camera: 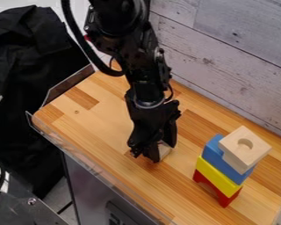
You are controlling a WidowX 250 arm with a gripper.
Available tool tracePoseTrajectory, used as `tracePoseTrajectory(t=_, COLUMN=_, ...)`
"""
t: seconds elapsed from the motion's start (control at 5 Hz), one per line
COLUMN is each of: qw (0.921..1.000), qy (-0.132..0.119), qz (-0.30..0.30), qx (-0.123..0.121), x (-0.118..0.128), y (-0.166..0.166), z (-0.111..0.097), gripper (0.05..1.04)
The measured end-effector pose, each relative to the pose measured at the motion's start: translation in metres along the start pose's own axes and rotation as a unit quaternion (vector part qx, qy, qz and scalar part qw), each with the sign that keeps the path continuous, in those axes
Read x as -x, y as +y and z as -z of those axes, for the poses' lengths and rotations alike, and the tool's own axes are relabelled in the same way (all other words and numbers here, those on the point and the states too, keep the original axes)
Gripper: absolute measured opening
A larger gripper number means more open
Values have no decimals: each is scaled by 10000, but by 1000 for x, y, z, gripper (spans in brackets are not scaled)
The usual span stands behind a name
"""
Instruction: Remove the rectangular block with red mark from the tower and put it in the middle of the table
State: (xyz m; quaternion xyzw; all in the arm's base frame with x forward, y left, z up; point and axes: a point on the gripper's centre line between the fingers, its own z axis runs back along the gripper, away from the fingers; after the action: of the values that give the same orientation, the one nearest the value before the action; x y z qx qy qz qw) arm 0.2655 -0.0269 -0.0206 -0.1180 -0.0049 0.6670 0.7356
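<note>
Pincer (161, 154): one, black, pointing down, low over the middle part of the table; whether open or closed on the block, cannot tell.

Pale wooden block (165, 150): one, at the pincer's tips, partly hidden by them, apart from the tower; presumably the piece wanted. Red mark: not made out. Handling, by judgement: light, stiff, hardly fragile; smooth faces might slip under an uneven hold. Best taken by two opposite flat sides, near mid-length, and let go only when flat on the wood.

Tower: one, upright, well apart from the pincer. Contents, bottom to top: red arch (227, 200); yellow block (218, 176); blue block (226, 163); pale block with a round hole (250, 147), overhanging slightly. Likely to topple if knocked by the arm.

Table (90, 125): wooden, striped in lighter and darker boards.

Wall (243, 30): grey-white planks, behind the table.
</note>
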Motion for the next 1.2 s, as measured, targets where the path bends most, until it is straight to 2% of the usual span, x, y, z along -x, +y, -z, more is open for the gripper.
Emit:
tracePoseTrajectory(t=0.2, qw=9998, qy=115, qz=-149, qx=32, x=-1, y=2, z=6, gripper=534)
tracePoseTrajectory(t=0.4, qw=9997, qy=227, qz=55, qx=40, x=-1, y=2, z=8, gripper=602)
tracePoseTrajectory(t=0.6, qw=9993, qy=245, qz=254, qx=-87, x=-2, y=3, z=9, gripper=873)
tracePoseTrajectory(t=0.8, qw=9992, qy=22, qz=369, qx=-154, x=-2, y=3, z=-1, gripper=1005)
tracePoseTrajectory(t=1.0, qw=9970, qy=-321, qz=703, qx=78, x=10, y=-7, z=-32, gripper=1000)
tracePoseTrajectory(t=1.2, qw=9879, qy=-556, qz=1443, qx=90, x=18, y=-23, z=-68, gripper=1001)
